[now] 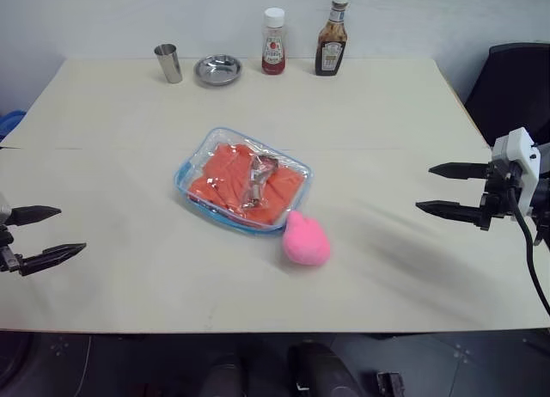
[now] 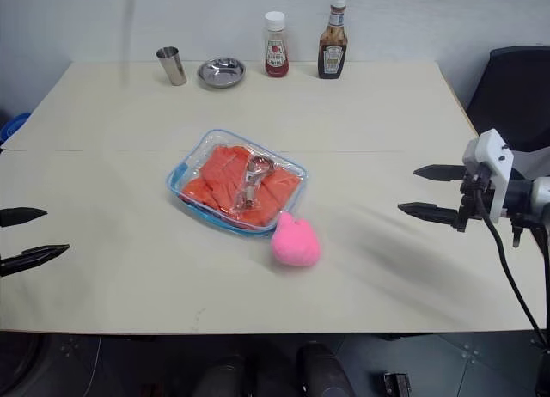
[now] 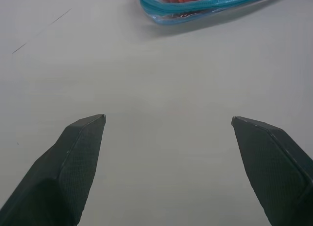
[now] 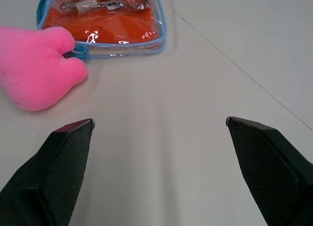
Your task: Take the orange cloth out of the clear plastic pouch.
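The left hand (image 1: pixel 50 235) hovers over the near left edge of the table (image 1: pixel 120 122), with its two black fingers spread wide apart and nothing between them. It points inward, toward the middle of the table. The right hand (image 1: pixel 436 189) hovers over the right side of the table, also with the fingers wide apart and empty, and it points inward from the other side. Both hands are well apart from the things in the middle.

Between them, near the centre of the table, lies the clear plastic pouch (image 1: pixel 199 156), flat, with light blue trim. The orange cloth (image 1: pixel 225 175) is inside it, folded and filling most of the pouch. On top of the cloth, under the plastic, I see something small and shiny, but I cannot tell what it is. A pink plush toy (image 1: pixel 306 240) lies on the table at the pouch's near corner, touching it.

At the far edge of the table stand in a row a metal cup (image 1: pixel 168 63), a small metal dish (image 1: pixel 217 70), a red sauce bottle (image 1: pixel 273 42) and a dark sauce bottle (image 1: pixel 332 37).
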`<control>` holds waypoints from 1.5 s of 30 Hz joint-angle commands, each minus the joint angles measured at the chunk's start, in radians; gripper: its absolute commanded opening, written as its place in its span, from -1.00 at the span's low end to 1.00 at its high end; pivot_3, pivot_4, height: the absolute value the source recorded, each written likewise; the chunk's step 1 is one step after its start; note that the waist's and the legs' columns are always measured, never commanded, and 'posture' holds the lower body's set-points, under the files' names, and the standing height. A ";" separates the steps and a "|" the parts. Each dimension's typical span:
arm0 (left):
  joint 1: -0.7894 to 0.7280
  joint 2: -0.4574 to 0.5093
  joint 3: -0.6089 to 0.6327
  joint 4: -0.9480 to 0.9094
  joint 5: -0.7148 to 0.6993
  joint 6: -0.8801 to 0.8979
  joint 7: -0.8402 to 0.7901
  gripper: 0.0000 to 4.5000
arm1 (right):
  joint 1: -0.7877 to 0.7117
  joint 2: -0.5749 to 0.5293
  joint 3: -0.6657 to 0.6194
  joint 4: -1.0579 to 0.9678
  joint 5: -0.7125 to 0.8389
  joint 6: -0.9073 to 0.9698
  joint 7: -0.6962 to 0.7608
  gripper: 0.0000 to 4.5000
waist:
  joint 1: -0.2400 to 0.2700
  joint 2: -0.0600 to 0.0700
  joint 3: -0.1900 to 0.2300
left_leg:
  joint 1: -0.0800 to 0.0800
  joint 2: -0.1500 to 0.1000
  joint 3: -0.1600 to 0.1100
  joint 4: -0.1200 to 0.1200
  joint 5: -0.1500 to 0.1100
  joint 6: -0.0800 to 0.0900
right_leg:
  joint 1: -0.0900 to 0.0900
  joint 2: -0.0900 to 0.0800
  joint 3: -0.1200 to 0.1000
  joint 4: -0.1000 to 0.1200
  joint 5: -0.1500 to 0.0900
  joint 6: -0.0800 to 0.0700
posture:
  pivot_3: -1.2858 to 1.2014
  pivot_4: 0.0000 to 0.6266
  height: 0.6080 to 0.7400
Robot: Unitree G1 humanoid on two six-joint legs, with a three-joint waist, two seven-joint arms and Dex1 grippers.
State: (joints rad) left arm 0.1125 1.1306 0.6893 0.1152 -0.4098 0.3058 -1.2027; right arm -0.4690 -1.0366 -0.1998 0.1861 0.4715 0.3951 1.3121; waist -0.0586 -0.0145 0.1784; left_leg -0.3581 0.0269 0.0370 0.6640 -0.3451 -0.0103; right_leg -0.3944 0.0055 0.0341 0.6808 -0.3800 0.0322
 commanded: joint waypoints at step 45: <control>-0.874 -0.697 -0.593 -0.381 -0.100 0.932 1.040 0.94 | 0.290 0.261 -0.070 -0.819 0.195 0.285 -0.531 1.00 | 0.030 -0.002 -0.001 | -0.013 0.000 -0.002 0.018 0.002 -0.005 | -0.004 0.002 0.000 0.009 0.002 0.004 | 0.03 -0.52 1.00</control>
State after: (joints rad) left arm -0.7363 0.4322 0.1353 -0.2862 -0.5648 1.2362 -0.2044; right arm -0.1779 -0.7784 -0.2440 -0.5787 0.6392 0.6682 0.8137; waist -0.0281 -0.0169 0.1773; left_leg -0.3704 0.0265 0.0356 0.6822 -0.3431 -0.0154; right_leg -0.3985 0.0072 0.0341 0.6895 -0.3779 0.0362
